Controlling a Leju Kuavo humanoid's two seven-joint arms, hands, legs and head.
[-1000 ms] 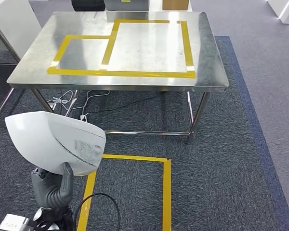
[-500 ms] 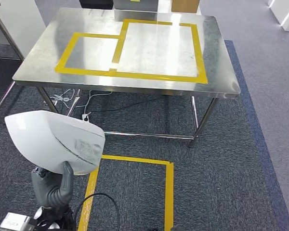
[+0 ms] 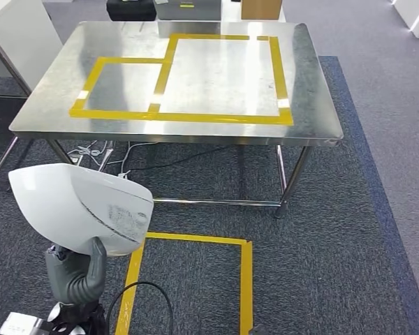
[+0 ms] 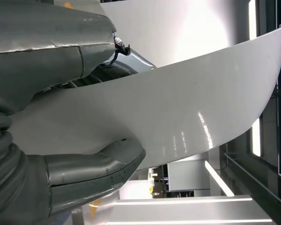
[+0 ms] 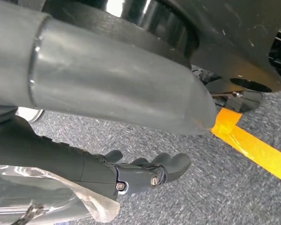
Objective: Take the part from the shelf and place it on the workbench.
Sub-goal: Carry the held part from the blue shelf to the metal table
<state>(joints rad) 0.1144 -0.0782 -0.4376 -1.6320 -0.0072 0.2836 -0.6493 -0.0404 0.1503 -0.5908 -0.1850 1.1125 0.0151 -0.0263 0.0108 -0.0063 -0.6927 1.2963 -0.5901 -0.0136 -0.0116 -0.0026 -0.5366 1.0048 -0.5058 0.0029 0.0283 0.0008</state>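
A white curved shell part (image 3: 75, 206) hangs low on the left in the head view, gripped from below by my left hand (image 3: 78, 276). In the left wrist view the part (image 4: 188, 108) runs across the picture, and the left hand (image 4: 33, 178) clamps it between its thumb and its fingers. The steel workbench (image 3: 313, 91) stands ahead of me, marked with two yellow tape rectangles (image 3: 223, 115), its top bare. My right hand (image 5: 114, 89) hangs over the carpet with its fingers (image 5: 150, 171) loosely apart and nothing in them.
A yellow tape square (image 3: 244, 279) marks the grey carpet in front of the workbench. Cables (image 3: 139, 150) lie under the table, and a black cable (image 3: 144, 293) loops near my feet. A white panel (image 3: 23, 35) stands at the left, with boxes (image 3: 260, 8) behind the table.
The whole picture has shifted a little, so the camera has moved; the workbench now sits slightly lower in it. The part stays in my left hand as before.
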